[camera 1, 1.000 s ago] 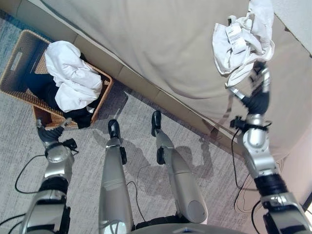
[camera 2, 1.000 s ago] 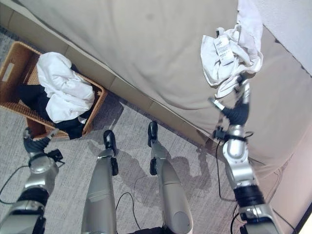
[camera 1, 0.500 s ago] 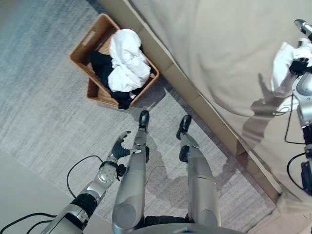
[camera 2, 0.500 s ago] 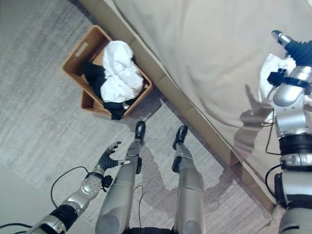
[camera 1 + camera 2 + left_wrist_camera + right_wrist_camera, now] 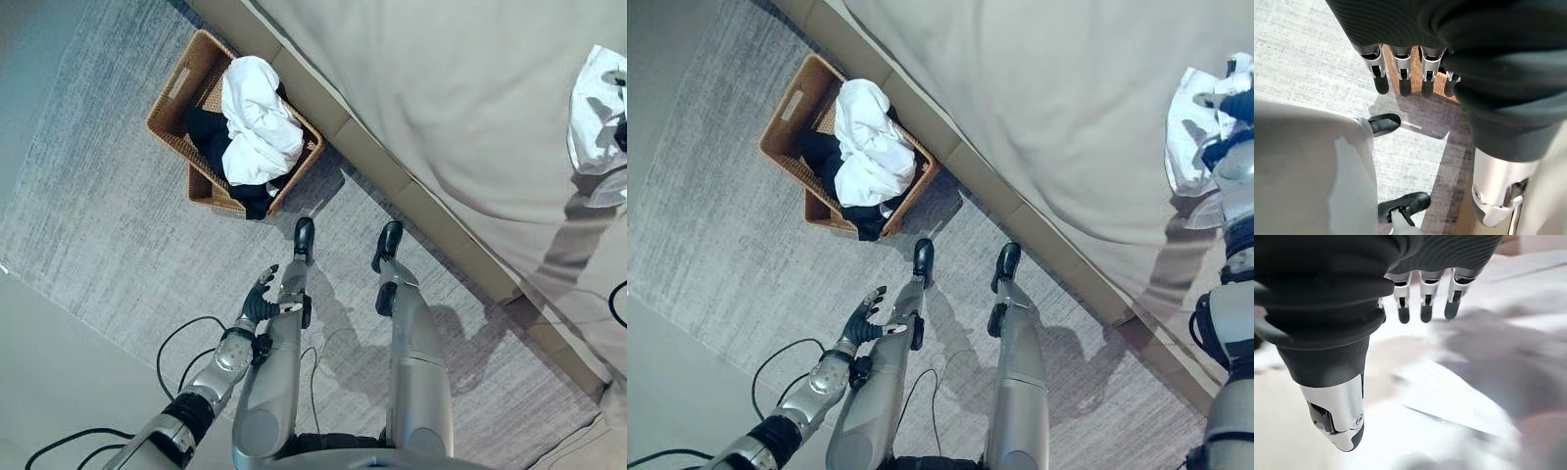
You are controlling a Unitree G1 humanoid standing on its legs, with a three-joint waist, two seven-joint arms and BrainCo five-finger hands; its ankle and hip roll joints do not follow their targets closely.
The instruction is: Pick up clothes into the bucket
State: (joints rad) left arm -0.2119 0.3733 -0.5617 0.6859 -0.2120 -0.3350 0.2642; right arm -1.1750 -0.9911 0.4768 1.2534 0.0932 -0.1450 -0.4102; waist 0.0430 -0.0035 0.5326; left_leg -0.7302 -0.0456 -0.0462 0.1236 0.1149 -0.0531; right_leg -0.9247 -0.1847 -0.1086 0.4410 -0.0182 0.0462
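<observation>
Starting left: our wicker basket [image 5: 176, 93] sits on the grey rug [image 5: 88, 215], right up against the bed base, w/ a white garment [image 5: 257, 119] heaped on top of dark clothes [image 5: 211, 132] inside, so we judge part of the job done already. Our left hand [image 5: 258, 299] hangs low over the rug near the basket's near corner, fingers [image 5: 1403, 83] straight and relaxed, holding nothing; its wrist view shows the basket wall just past the fingertips. Across the beige bed cover [image 5: 441, 98], far to the right by the bed's right edge, lies the last visible piece, a crumpled white garment [image 5: 600, 113]. Our right hand [image 5: 1236, 103] is right at it, on or just above the cloth; in its wrist view the fingers [image 5: 1423, 306] look extended over white fabric, not curled, so we read it as loose, no grip yet. Left to do, in our judgement: close on that garment, carry it across to the basket, drop it in.
</observation>
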